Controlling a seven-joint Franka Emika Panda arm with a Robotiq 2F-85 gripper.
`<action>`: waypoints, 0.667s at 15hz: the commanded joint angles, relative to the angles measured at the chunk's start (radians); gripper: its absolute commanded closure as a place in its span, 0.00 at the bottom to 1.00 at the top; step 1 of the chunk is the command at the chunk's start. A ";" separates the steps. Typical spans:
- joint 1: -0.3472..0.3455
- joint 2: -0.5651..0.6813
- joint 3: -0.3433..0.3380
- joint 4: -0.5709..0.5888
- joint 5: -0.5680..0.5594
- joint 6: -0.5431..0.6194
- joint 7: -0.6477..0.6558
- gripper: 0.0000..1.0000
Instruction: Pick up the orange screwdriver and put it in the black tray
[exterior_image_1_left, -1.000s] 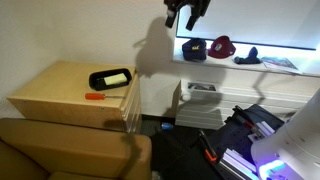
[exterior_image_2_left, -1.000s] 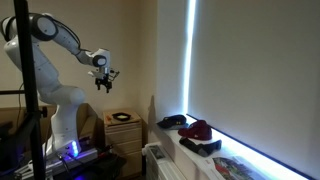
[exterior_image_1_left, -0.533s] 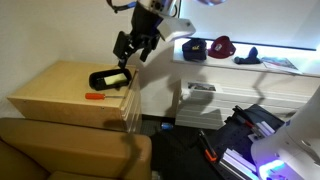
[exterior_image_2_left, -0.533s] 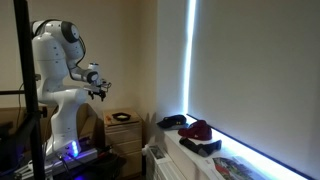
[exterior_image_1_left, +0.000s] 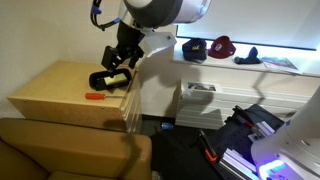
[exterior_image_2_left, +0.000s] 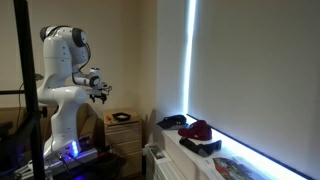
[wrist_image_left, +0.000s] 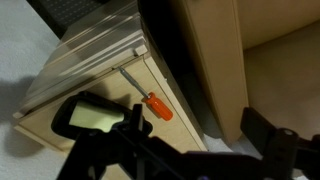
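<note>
The small thin orange screwdriver lies flat on the top of a light wooden cabinet, near its front edge. It sits outside the shallow black rectangular tray and close to it, but the 2 do not touch. In the wrist view the screwdriver shows an orange handle and a thin metal shaft that runs alongside the tray, whose inside is pale.

The dark Robotiq gripper hangs in front of the far end of the tray and hides part of it in an exterior view. In the wrist view the gripper has its 2 fingers spread wide, with nothing between them, so it grips nothing. Another exterior view shows the white arm raised and folded at the elbow, with the gripper up and to the left of the cabinet.

A red cap and a dark cap rest on a lit white shelf beyond the cabinet.
</note>
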 joint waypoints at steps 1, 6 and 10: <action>-0.029 0.167 0.034 0.066 -0.057 0.090 -0.033 0.00; 0.090 0.379 -0.132 0.222 -0.426 0.097 0.043 0.00; 0.225 0.527 -0.292 0.404 -0.610 0.091 0.145 0.00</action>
